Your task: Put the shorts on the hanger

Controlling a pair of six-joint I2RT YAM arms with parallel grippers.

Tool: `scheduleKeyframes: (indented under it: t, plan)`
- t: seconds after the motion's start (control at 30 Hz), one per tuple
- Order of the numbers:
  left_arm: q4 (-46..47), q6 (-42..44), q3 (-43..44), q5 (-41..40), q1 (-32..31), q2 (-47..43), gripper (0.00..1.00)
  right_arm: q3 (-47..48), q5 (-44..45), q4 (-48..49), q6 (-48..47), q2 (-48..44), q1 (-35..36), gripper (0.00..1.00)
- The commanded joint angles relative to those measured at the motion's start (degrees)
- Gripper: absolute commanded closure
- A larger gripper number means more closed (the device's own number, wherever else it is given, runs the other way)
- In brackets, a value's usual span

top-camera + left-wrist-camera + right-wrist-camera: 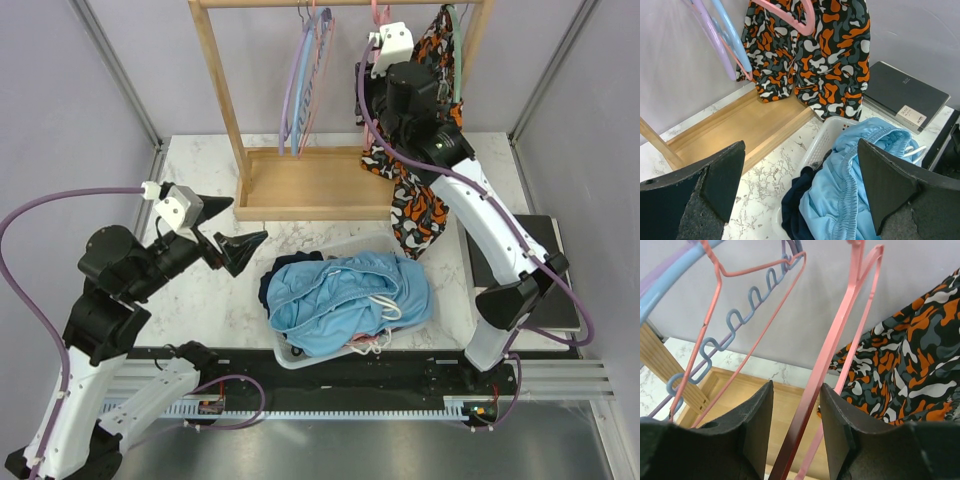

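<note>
The sky-blue shorts (340, 290) lie bunched on top of a white basket (290, 355), the white drawstring showing at their right side. They also show in the left wrist view (865, 190). My left gripper (248, 220) is open and empty, just left of the basket and above the table (801, 144). The pink hanger (840, 330) hangs from the rack rail. My right gripper (796, 385) is up at the rail, jaws partly closed, with one arm of the hanger passing between the fingers. In the top view the right wrist hides most of the hanger.
A wooden rack (300, 185) stands at the back, with lilac and blue hangers (300, 80) on its left. An orange-black-white garment (415, 205) hangs at its right. Dark navy clothing (795, 200) lies under the shorts. A black book (545, 260) lies at the right.
</note>
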Motion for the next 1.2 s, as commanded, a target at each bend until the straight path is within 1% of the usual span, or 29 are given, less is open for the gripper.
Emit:
scheduleKeyframes:
  t: [0.0,0.3,0.5,0.6,0.63,0.7,0.73,0.8,0.87,0.97,1.0,1.03,1.1,1.17]
  plan:
    - [2.7,0.5,0.7,1.2,0.4,1.0,0.01,-1.8,-4.1,9.4,-3.3,-6.6,-0.1,1.00]
    - [3.3,0.1,1.2,2.7,0.4,2.5,0.00,-4.3,-6.7,14.0,-5.5,-10.3,-0.1,1.00]
    - [3.8,0.2,1.4,2.7,0.4,2.8,0.00,-7.7,-7.4,14.2,-5.0,-12.9,-0.1,1.00]
    - [3.9,0.2,1.3,3.0,0.4,2.9,0.00,-7.6,-7.6,12.0,-5.2,-12.4,-0.2,1.00]
    - [3.8,0.2,1.3,3.0,0.4,3.0,0.00,-6.4,-7.0,9.8,-4.5,-12.1,-0.2,0.79]
    - [3.9,0.1,1.2,3.0,0.4,2.9,0.00,-4.9,-6.5,7.8,-2.0,-11.4,-0.1,0.46]
    - [3.9,-0.1,1.0,2.9,0.4,2.8,0.00,-4.5,-6.5,6.1,-1.2,-11.2,-0.1,0.33]
    - [3.8,-0.3,0.7,3.0,0.4,2.7,0.00,-3.9,-6.5,5.1,-0.5,-10.7,-0.2,0.30]
    - [3.9,-0.1,0.6,3.0,0.4,2.7,0.00,-2.8,-3.8,2.1,0.9,-8.9,-0.1,0.28]
    - [3.8,0.0,0.7,3.1,0.4,2.5,0.00,-1.7,3.6,-0.8,0.0,-6.7,-0.2,0.25]
    - [3.9,-0.1,0.6,3.2,0.5,2.3,0.00,-2.5,4.8,-1.1,-2.9,-6.4,-0.2,0.24]
    - [3.8,-0.1,0.6,3.3,0.4,2.1,0.00,-2.9,7.2,-1.6,-3.5,-5.9,-0.3,0.22]
    - [3.9,0.0,0.4,3.3,0.4,2.0,0.00,-3.1,7.4,-3.3,-4.1,-5.4,-1.0,0.17]
    - [3.7,0.1,0.2,3.3,0.4,1.8,0.00,-3.1,7.3,-4.3,-3.4,-5.0,-2.1,0.18]
